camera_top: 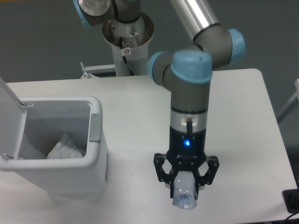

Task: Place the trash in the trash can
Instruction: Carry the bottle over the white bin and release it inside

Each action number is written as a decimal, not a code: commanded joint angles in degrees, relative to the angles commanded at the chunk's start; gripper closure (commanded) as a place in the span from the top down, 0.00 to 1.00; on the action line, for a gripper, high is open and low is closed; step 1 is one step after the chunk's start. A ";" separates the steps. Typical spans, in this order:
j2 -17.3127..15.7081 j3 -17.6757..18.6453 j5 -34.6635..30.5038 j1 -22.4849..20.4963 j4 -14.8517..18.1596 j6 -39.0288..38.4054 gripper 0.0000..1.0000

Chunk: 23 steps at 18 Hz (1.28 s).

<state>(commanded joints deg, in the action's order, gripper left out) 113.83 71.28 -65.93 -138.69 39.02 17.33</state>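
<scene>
- Two-finger black gripper (186, 179) clamped on clear plastic bottle (185, 190), raised above white table (243, 116).
- Crumpled whitish wrapper (65, 147) lies inside open white boxy trash can (58, 173).

no readable text, labels or numbers

A white table (243, 121) with rounded corners carries everything. Directly on it, well off to one side of the pincer (186, 179) toward the frame's left edge, stands the trash can (60, 175), a white boxy bin with its hinged lid (8, 116) swung up and open. The grey latch tab (95, 127) sits on the bin wall that faces the pincer. The tabletop under the pincer shows only a soft shadow.
</scene>
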 joint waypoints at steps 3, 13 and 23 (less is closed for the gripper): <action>-2.73 -0.09 5.53 0.18 -0.87 -0.54 0.60; -5.72 -0.09 8.54 12.47 -1.85 -1.33 0.60; -8.26 5.96 7.75 17.40 -1.85 -2.47 1.00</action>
<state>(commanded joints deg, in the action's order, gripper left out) 105.56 77.25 -58.18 -121.29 37.18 14.85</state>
